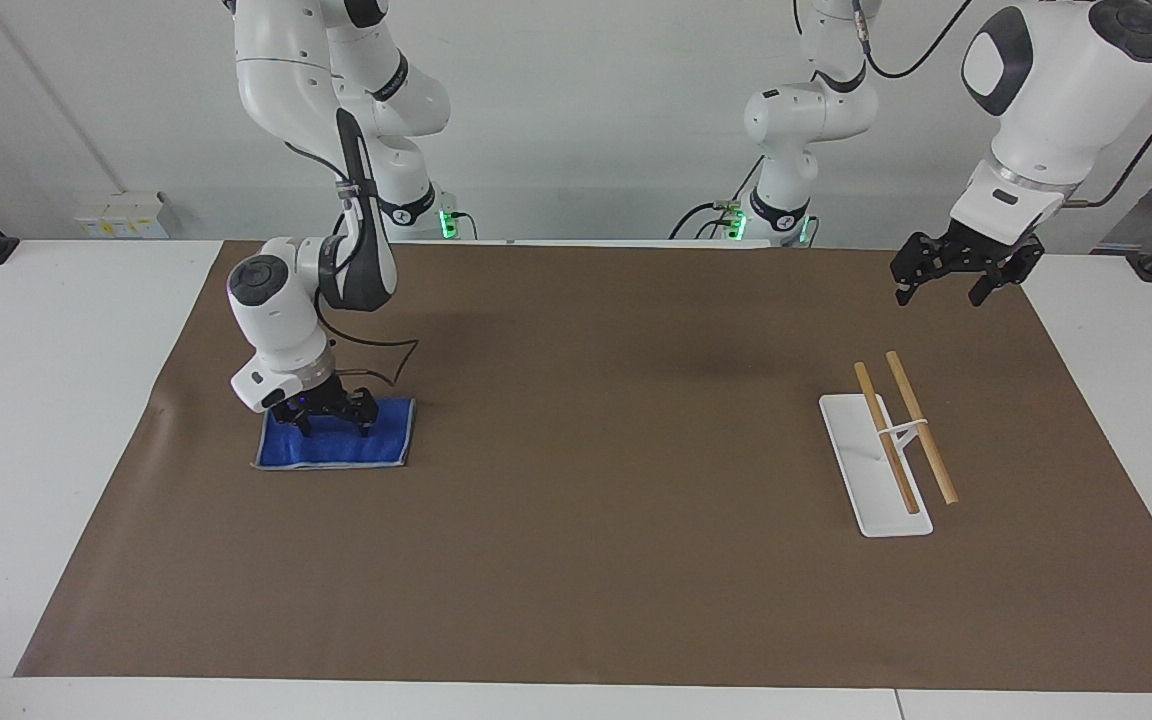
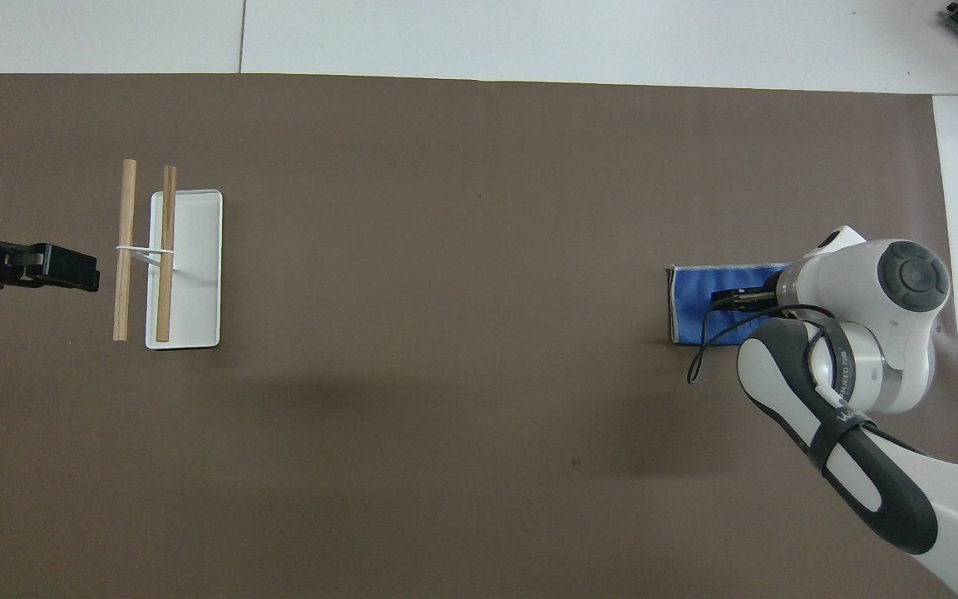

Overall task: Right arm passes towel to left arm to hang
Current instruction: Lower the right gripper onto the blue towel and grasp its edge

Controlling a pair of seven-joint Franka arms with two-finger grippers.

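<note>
The towel (image 1: 336,448) (image 2: 699,304) is a small royal-blue terry cloth with a thin light-grey edge. It lies flat and spread on the brown mat, toward the right arm's end of the table.

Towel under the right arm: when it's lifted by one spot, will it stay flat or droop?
Probably droop: the blue towel lies flat with soft ripples, so it looks limp. Pinched by the right gripper near its robot-side edge, the rest would likely hang down. Its terry-like surface should grip well, not slip. The left gripper waits above the rod rack.
</note>
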